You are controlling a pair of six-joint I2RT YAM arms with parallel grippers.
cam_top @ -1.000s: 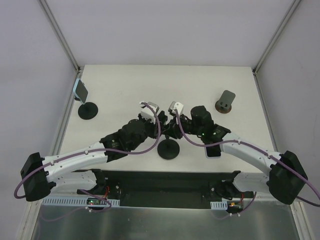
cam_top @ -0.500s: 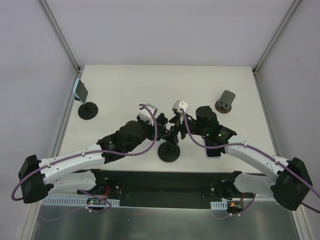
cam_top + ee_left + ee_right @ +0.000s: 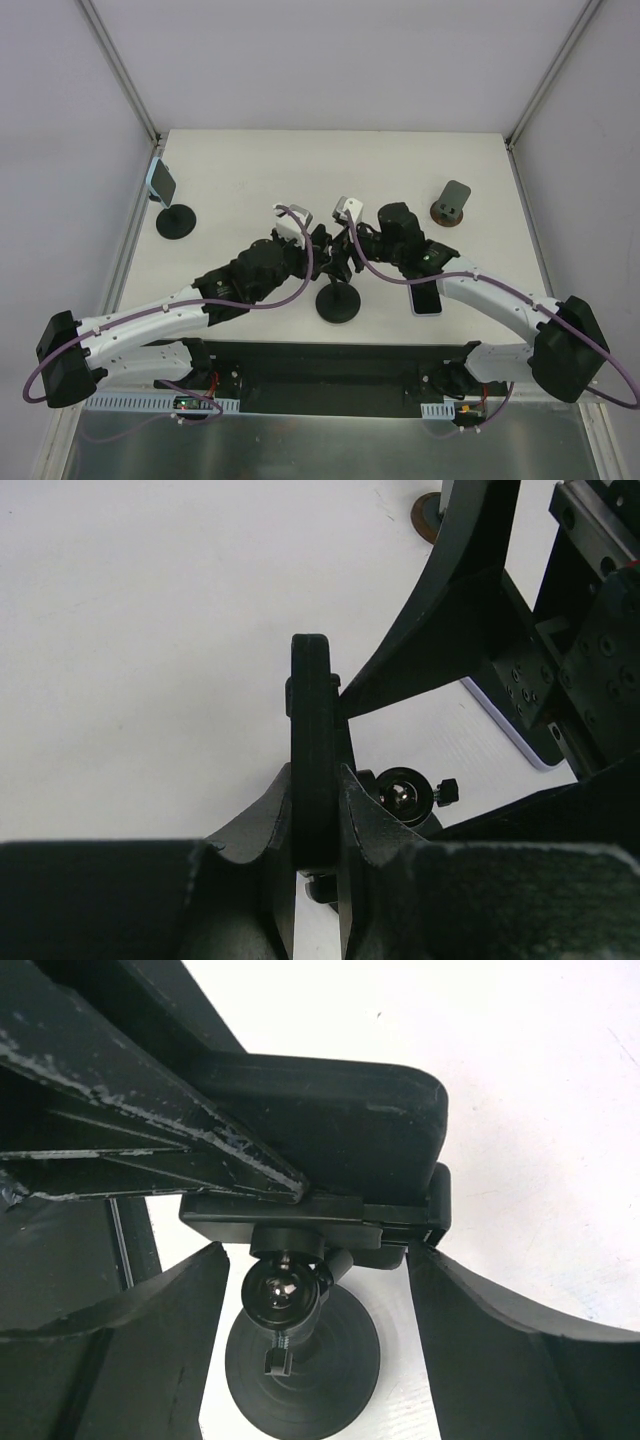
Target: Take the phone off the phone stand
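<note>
Phone: still in the middle stand's clamp, between your two tools.
Left tool: pinching the phone.
Right tool: spread.
Remaining: free the phone from the clamp, set it down, release.

White tabletop; matt black phone stand; loose phone, dark screen with pale lilac rim; second phone, pale blue edge, above a black round base; arm links white with black joints; cables purple; small stand grey over brown.
</note>
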